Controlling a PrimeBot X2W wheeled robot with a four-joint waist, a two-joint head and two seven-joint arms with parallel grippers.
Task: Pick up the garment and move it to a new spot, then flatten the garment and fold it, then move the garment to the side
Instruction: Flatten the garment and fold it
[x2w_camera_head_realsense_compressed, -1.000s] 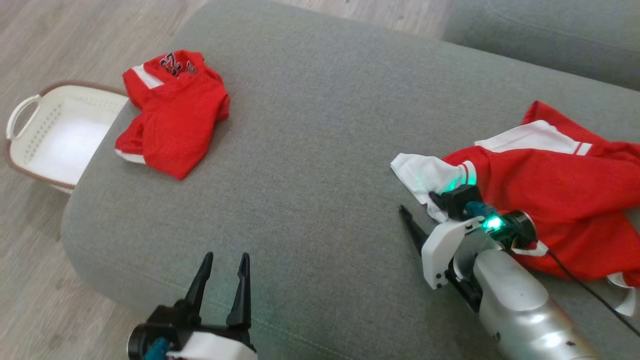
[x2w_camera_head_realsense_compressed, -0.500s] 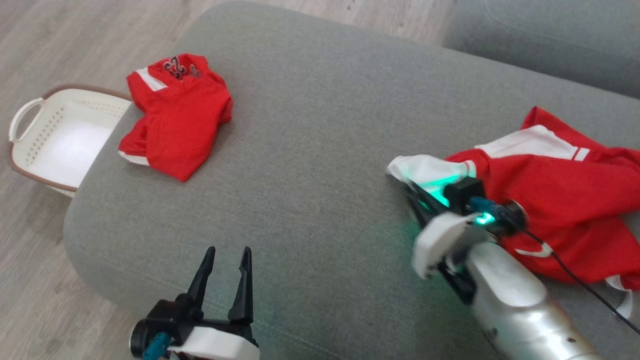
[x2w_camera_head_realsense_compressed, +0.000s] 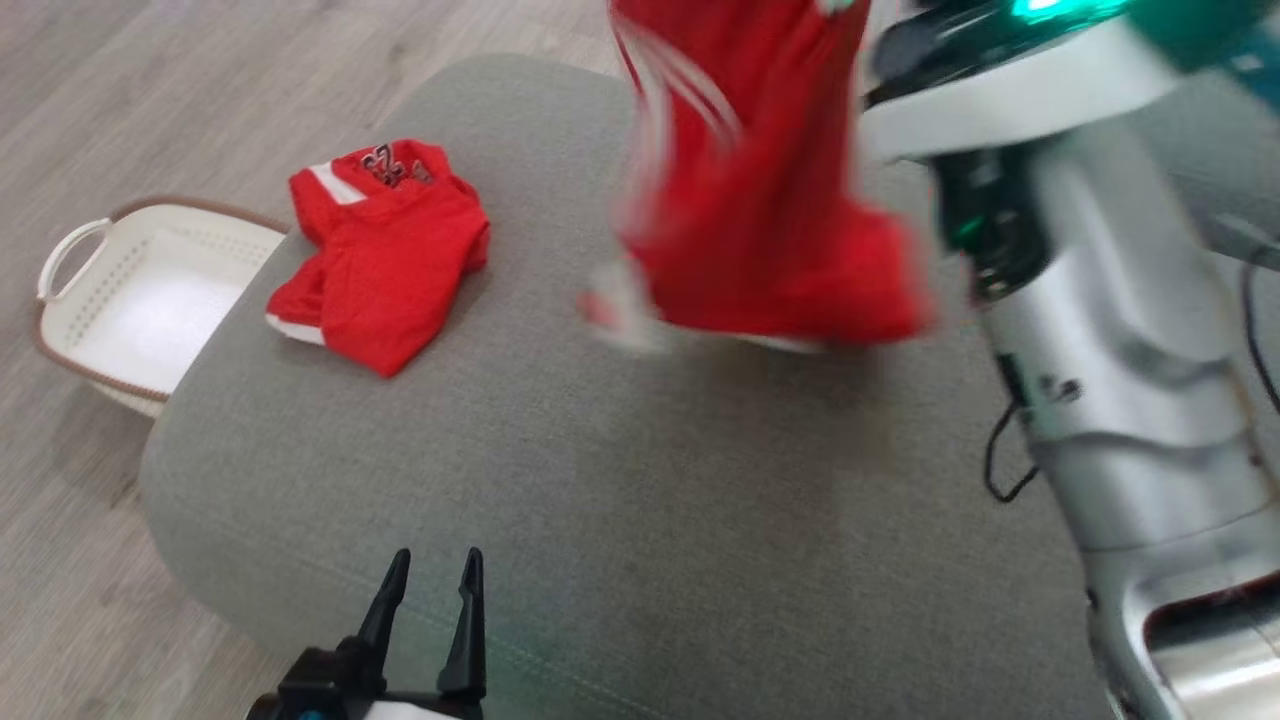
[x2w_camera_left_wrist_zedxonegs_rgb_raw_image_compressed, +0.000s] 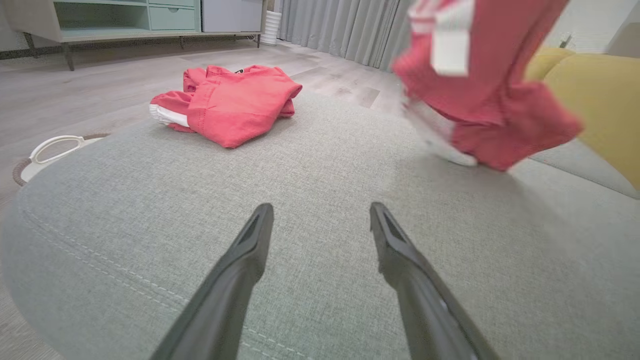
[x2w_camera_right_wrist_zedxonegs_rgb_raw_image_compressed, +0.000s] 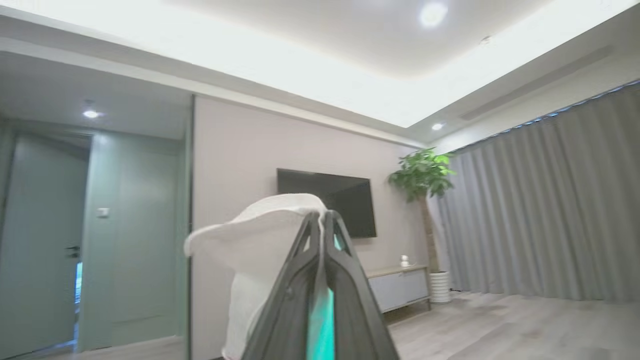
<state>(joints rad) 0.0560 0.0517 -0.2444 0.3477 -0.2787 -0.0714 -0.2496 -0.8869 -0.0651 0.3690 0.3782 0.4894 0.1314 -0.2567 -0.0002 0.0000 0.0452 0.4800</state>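
DESK: Two red pieces pictured. Which to caption?

FIELD: Lead with the garment (x2w_camera_head_realsense_compressed: 760, 200), hoisted above the grey cushion (x2w_camera_head_realsense_compressed: 600, 500), lower hem blurred just over the fabric. Pinched by its white trim (x2w_camera_right_wrist_zedxonegs_rgb_raw_image_compressed: 260, 225) in the right gripper (x2w_camera_right_wrist_zedxonegs_rgb_raw_image_compressed: 322, 214), fingers pressed together on the cloth. Left gripper (x2w_camera_left_wrist_zedxonegs_rgb_raw_image_compressed: 320, 207) low at the near edge, fingers spread, gripping nothing.

DESK: Advice for the carry?

FIELD: Keep the pinch tight. Lift high enough to stop the hem dragging. Let any swing settle, then lower onto open cushion, well apart from the folded red garment (x2w_camera_head_realsense_compressed: 385, 250).

DESK: Containers?

FIELD: One white basket (x2w_camera_head_realsense_compressed: 120, 265) on the floor, tucked beside the cushion's left corner. Bare inside where visible, remainder hidden behind the cushion's edge.
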